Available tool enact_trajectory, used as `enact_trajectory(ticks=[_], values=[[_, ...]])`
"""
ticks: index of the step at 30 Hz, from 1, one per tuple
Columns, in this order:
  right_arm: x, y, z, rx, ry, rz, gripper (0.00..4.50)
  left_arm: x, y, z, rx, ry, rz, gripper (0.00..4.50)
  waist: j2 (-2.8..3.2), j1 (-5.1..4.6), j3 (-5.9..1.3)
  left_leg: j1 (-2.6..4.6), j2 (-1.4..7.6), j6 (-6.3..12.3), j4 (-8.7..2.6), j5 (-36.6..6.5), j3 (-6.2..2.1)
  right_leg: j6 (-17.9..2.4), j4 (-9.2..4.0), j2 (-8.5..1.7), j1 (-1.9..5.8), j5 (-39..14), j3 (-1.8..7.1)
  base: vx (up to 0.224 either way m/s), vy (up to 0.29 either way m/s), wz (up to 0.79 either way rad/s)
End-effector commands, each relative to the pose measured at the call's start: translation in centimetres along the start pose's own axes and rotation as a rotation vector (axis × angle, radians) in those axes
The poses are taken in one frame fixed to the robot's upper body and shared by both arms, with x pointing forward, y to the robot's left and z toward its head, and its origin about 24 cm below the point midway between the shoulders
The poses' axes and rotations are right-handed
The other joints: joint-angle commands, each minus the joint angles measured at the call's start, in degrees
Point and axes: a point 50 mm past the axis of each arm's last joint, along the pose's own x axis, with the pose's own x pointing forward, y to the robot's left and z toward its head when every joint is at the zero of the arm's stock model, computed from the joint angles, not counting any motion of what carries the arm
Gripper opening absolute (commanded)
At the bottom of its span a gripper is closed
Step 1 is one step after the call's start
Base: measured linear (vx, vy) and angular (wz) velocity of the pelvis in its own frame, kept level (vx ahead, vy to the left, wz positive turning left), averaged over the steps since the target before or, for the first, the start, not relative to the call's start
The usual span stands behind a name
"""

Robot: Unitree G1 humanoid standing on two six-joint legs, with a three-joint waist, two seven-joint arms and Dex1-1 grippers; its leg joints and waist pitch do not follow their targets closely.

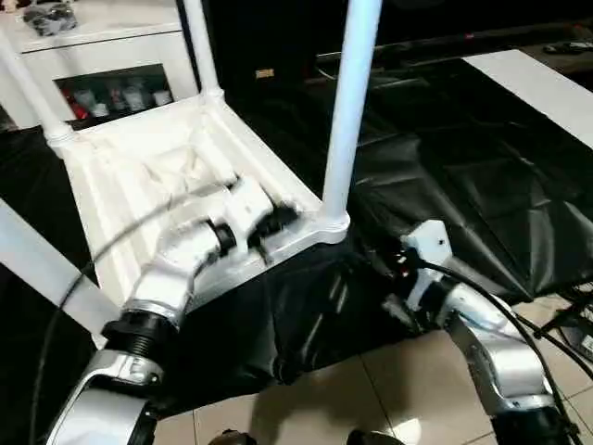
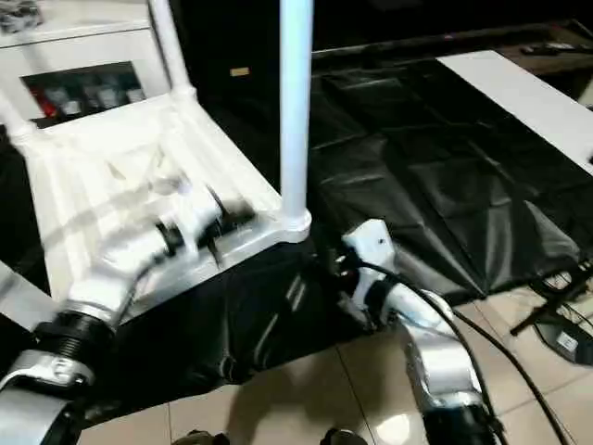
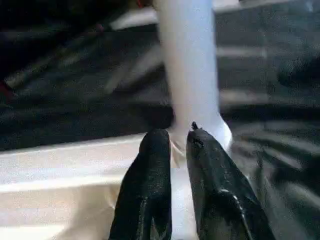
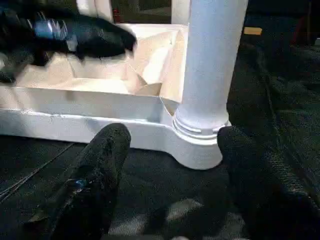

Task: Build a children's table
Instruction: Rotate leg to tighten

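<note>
Head views: tabletop lay underside up on black sheet, near floor-side edge. Legs stood in sockets; nearest leg upright in corner socket. Assembly judged nearly complete; fourth leg's seating not confirmed.

Left wrist view: left hand at that leg's base, fingers narrowly apart, no grip evident.

Right wrist view: right hand open, short of corner socket; free room over sheet beyond.
</note>
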Motion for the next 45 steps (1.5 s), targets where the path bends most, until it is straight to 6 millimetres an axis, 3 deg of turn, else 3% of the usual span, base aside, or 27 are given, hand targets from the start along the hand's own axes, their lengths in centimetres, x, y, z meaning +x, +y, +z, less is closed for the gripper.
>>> enact_trajectory(ticks=[1, 8, 10, 11, 14, 17, 19, 20, 21, 22, 23, 24, 25, 28, 30, 32, 33, 34, 36, 37, 38, 40, 41, 42, 43, 44, 45], values=[[-0.5, -0.6, 0.6, 0.017, -0.014, -0.115, 3.2, -1.0, 1.0, 0.4, -0.057, -0.053, 0.163, 1.08, -0.8, 0.22, -4.35, 0.88, 2.16, 4.32, -3.7, -11.5, -0.36, -12.63, -2.53, -2.95, 3.23, -13.0, 2.54, 0.0, 0.0, 0.0], [-0.9, 0.0, 1.1, -0.046, -0.012, -0.22, 3.2, -2.5, 0.0, -0.6, -0.094, 0.016, 0.473, 1.48, -0.54, -0.1, -3.61, 1.28, 2.08, 0.81, -4.27, -18.69, -0.6, -6.7, -4.14, -2.72, 2.6, -25.4, 2.43, 0.0, 0.0, 0.0], [-0.7, 0.4, 0.7, -0.1, 0.019, -0.231, 3.2, -2.9, -1.0, -1.0, -0.105, 0.028, 0.525, 1.48, -0.3, -0.21, -3.6, -0.53, 1.66, 3.32, -4.87, -19.45, -2.3, -5.5, -3.95, -3.64, 3.89, -27.99, 0.66, 0.0, 0.0, 0.0], [-0.5, 0.4, 0.6, -0.112, 0.02, -0.256, 3.2, -3.0, -1.4, -1.1, -0.131, 0.04, 0.569, 1.48, 0.16, -0.8, -3.12, -2.59, 1.2, 3.76, -5.82, -22.05, -4.37, -5.21, -3.31, -3.38, 4.98, -28.19, -1.5, -0.037, -0.013, 0.29], [-0.3, 0.0, 0.8, -0.089, 0.012, -0.298, 3.2, -3.0, -1.9, -1.0, -0.112, 0.046, 0.608, 1.48, 2.12, -2.18, -3.43, -0.41, 4.87, 1.77, -7.64, -31.71, -11.2, -9.12, -0.13, -0.68, 4.06, -12.48, -2.66, -0.002, -0.057, 0.53], [-0.3, -0.3, 0.9, -0.094, 0.013, -0.318, 3.2, -2.9, -2.3, -1.0, -0.119, 0.056, 0.627, 1.48, 2.16, -2.46, -2.58, 1.04, 5.41, 2.23, -10.04, -37.43, -17.19, -10.86, 6.84, 1.52, 2.04, -14.31, 0.3, -0.017, -0.147, 0.66], [-0.5, -0.7, 0.9, -0.089, 0.016, -0.344, 3.2, -2.6, -2.7, -0.8, -0.133, 0.051, 0.645, 1.48, 0.44, -1.54, -2.64, -1.24, 0.5, 1.98, -9.1, -33.39, -16.37, -16.97, 3.54, 0.71, 3.33, -17.51, 2.05, -0.027, -0.248, 0.73], [-0.5, -0.8, 0.9, -0.087, 0.016, -0.347, 3.2, -2.6, -2.7, -0.8, -0.133, 0.05, 0.646, 1.48, -1.75, -0.89, -2.73, -1.53, -4.25, -0.03, -1.94, -28.05, -12.98, -24.39, -2.74, -1.79, 2.88, -29.07, 1.96, -0.05, -0.285, 0.77], [-0.6, -1.0, 0.9, -0.042, 0.013, -0.364, 3.2, -2.4, -2.8, -0.8, -0.165, 0.04, 0.651, 1.48, -1.75, -0.89, -2.73, -1.53, -4.25, -0.03, -1.94, -28.05, -12.98, -24.39, -2.74, -1.79, 2.88, -29.07, 1.96, -0.115, -0.292, 0.5], [-0.9, -1.5, 0.9, 0.003, 0.009, -0.397, 3.2, -2.2, -3.0, -0.8, -0.193, 0.038, 0.66, 1.48, -3.06, 0.84, -1.03, -1.51, -6.32, 6.81, 14.26, -14.93, -1.93, -17.4, -6.62, -2.3, 2.1, -45.84, 6.15, -0.115, -0.292, 0.5], [-0.9, -1.5, 0.9, 0.003, 0.009, -0.397, 3.2, -2.2, -3.0, -0.8, -0.193, 0.038, 0.66, 1.48, -3.06, 0.84, -1.03, -1.51, -6.32, 6.81, 14.26, -14.93, -1.93, -17.4, -6.62, -2.3, 2.1, -45.84, 6.15, -0.061, -0.256, 0.06], [-1.1, -1.7, 0.8, 0.011, 0.019, -0.417, 3.2, -2.2, -3.1, -0.9, -0.212, 0.045, 0.666, 1.48, -3.27, 1.93, -1.31, -2.18, -5.77, 5.42, 11.5, -11.82, -2.68, 0.15, -5.3, -4.34, 4.01, -50.7, 8.06, 0.004, -0.198, 0.14], [-1.6, -1.9, 0.5, 0.011, 0.034, -0.44, 3.2, -2.1, -3.5, -1.1, -0.232, 0.062, 0.676, 1.48, -3.16, 3.65, -2.92, -0.15, -4.18, 8.89, 6.23, -12.56, -4.67, 11.32, -4.98, -7.38, 6.34, -42.94, 12.64, 0.004, -0.198, 0.14], [-1.9, -2.0, 0.4, 0.011, 0.035, -0.448, 3.2, -2.1, -3.9, -1.3, -0.238, 0.075, 0.682, 1.48, -3.59, 4.08, -3.74, -0.35, -5.1, 8.22, 8.94, -9.3, -6.97, 0.92, -3.98, -9.04, 7.01, -28.18, 15.91, -0.039, -0.108, 0.29], [-2.4, -2.1, 0.5, -0.019, 0.048, -0.457, 3.2, -2.3, -4.4, -1.6, -0.276, 0.086, 0.685, 1.48, -4.6, 3.34, -2.47, 0.05, -8.25, 6.01, 8.58, -5.93, -6.01, 2.84, -4.95, -2.73, 6.25, -28.19, 11.75, -0.08, -0.139, 0.3], [-2.8, -2.2, 0.3, -0.022, 0.068, -0.471, 3.2, -2.7, -5.0, -2.2, -0.306, 0.106, 0.697, 1.48, -4.02, 3.03, -2.12, 3.58, -7.91, 9.59, 3.49, -2.84, -4.58, 6.34, -6.93, 3.16, 3.71, -30.92, 8.69, -0.062, -0.033, 0.33], [-2.8, -2.2, 0.3, -0.022, 0.068, -0.471, 3.2, -2.7, -5.0, -2.2, -0.306, 0.106, 0.697, 1.48, -2.75, 2.98, -2.07, 4.71, -6.29, 10.22, 1.89, -3.21, -4.89, 6.83, -7.57, 3.81, 2.88, -33.12, 7.55, -0.074, 0.036, 0.26], [-3.0, -2.0, 0.2, -0.021, 0.083, -0.463, 3.2, -3.3, -5.6, -2.8, -0.303, 0.12, 0.696, 1.48, -1.24, 0.55, -2.12, 5.7, 5.14, 14.06, -3.45, -11.19, -9.17, 3.75, -4.33, 2.32, 1.9, -28.31, 4.72, -0.074, 0.036, 0.26], [-3.2, -1.9, 0.2, -0.027, 0.091, -0.446, 3.2, -3.7, -6.0, -3.1, -0.297, 0.119, 0.695, 1.48, 0.42, 0.3, -2.6, 4.99, 9.89, 15.07, -6.0, -19.5, -10.3, -1.33, 1.77, -0.05, 2.85, -17.57, 3.93, -0.045, 0.045, 0.22], [-3.2, -1.9, 0.2, -0.031, 0.094, -0.437, 3.2, -3.9, -6.2, -3.2, -0.295, 0.115, 0.695, 1.48, 0.0, -0.31, -2.58, 5.23, 9.11, 15.22, -6.1, -22.4, -9.16, -3.15, 3.04, -1.22, 1.48, -10.61, 4.17, -0.029, 0.033, 0.27], [-3.3, -1.7, 0.1, -0.042, 0.105, -0.422, 3.2, -4.2, -6.6, -3.2, -0.3, 0.11, 0.69, 1.48, -2.26, -0.79, -2.22, 4.42, 4.77, 11.93, -4.0, -23.54, -5.94, -6.01, -0.97, -2.72, 1.91, -13.67, 5.48, -0.008, 0.004, 0.24], [-3.4, -1.5, -0.1, -0.045, 0.114, -0.408, 3.2, -4.7, -7.1, -3.3, -0.306, 0.101, 0.685, 1.48, -4.34, -0.15, -2.29, 2.79, -0.09, 5.91, -1.07, -17.88, -2.99, -4.82, -4.29, -4.66, 3.47, -34.9, 6.6, 0.0, 0.0, 0.0], [-3.4, -1.5, -0.1, -0.039, 0.114, -0.408, 3.2, -4.7, -7.1, -3.3, -0.31, 0.1, 0.687, 1.48, -3.69, 0.28, -1.86, 3.49, 0.04, 4.08, -1.18, -17.86, -2.92, -1.65, -5.38, -4.37, 2.88, -48.04, 6.35, 0.0, 0.0, 0.0], [-3.4, -1.4, -0.3, -0.005, 0.107, -0.407, 3.2, -4.8, -7.4, -3.2, -0.319, 0.094, 0.692, 1.48, -2.98, -0.58, -2.22, 7.7, 0.42, 1.16, 0.7, -21.0, -0.54, 0.88, -7.44, -0.25, -0.85, -53.08, 7.74, -0.058, 0.0, -0.26], [-3.4, -1.3, -0.3, 0.012, 0.103, -0.403, 3.2, -4.9, -7.5, -3.2, -0.323, 0.092, 0.695, 1.48, -3.17, -1.37, -1.25, 11.15, 1.99, -0.13, -1.34, -30.85, -1.08, 0.93, -5.83, 3.27, -1.69, -45.5, 4.16, -0.058, 0.0, -0.26], [-3.4, -1.2, -0.4, 0.011, 0.105, -0.4, 3.2, -5.0, -7.6, -3.2, -0.323, 0.092, 0.695, 1.48, -2.96, -1.73, -0.99, 12.3, 4.58, 0.09, -3.4, -35.52, -2.38, 0.34, -3.83, 3.41, -2.36, -41.36, 2.86, -0.044, 0.044, -0.67], [-3.3, -1.0, -0.4, -0.002, 0.11, -0.39, 3.2, -5.0, -7.7, -3.1, -0.323, 0.092, 0.695, 1.48, -2.6, -1.74, -0.56, 10.84, 9.9, 0.01, -7.84, -44.78, -3.53, -1.04, 2.37, 1.03, -0.83, -32.9, 1.26, 0.021, 0.056, -0.8]])
